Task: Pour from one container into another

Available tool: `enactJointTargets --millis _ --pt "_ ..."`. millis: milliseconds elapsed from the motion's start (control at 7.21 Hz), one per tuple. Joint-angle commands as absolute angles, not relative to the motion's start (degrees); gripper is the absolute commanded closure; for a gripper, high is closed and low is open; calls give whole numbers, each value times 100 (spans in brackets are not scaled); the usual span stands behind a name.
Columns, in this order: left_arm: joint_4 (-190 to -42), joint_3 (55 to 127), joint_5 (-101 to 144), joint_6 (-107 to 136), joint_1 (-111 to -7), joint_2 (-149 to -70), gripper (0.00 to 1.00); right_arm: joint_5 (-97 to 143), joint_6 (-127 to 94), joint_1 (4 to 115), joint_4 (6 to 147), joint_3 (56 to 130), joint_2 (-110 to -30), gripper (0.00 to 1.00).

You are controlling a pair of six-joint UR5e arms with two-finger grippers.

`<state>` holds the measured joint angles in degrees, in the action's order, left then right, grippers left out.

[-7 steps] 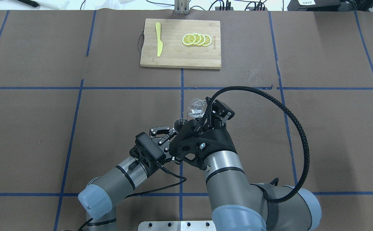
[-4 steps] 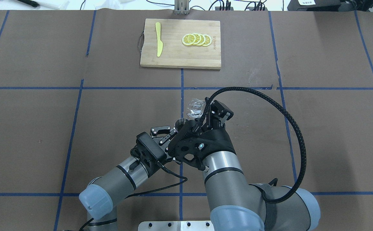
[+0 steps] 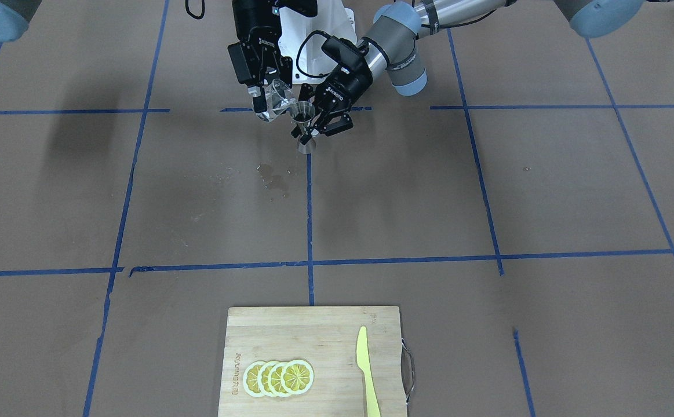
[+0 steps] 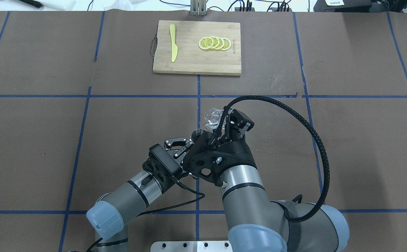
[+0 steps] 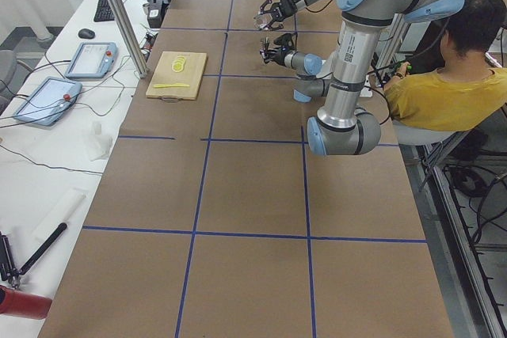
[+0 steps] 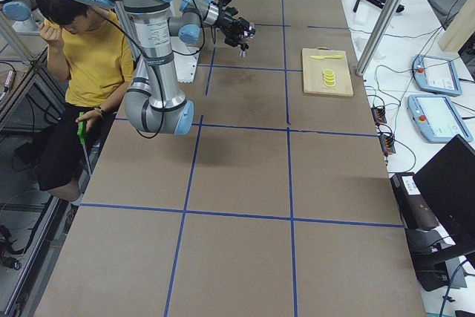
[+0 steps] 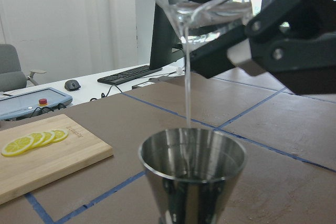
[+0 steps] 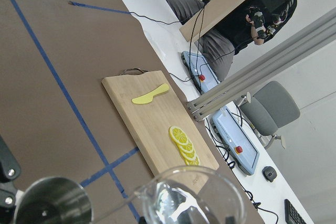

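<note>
Your right gripper (image 3: 266, 99) clenches the tilted glass cup (image 7: 202, 9), its lip directly above the mouth of the upright steel jigger (image 7: 191, 171). Your left gripper (image 3: 313, 125) appears to grasp the jigger, and the stream lands inside.

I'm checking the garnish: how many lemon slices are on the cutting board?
4 lemon slices, in one overlapping row on the wooden cutting board, away from the yellow knife; only the end slice shows fully.

brown bench (image 4: 346, 147) gridded in blue tape (image 4: 32, 96); white side desk (image 5: 47, 195) carries keyboard (image 7: 128, 73); grey chair (image 8: 268, 111) alongside; white wall (image 7: 52, 19).
</note>
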<state>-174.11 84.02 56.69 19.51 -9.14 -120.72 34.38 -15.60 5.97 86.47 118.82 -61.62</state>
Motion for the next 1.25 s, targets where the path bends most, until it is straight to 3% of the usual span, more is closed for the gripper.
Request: enactJointTargets --millis 0,1110 --pt "-17411 8394 5669 1942 -914 -12067 100 3437 -1477 598 8648 11892 -6161 100" --pt "-17402 8271 5678 1942 -914 -12243 100 3287 -1354 519 8842 11892 -6082 100"
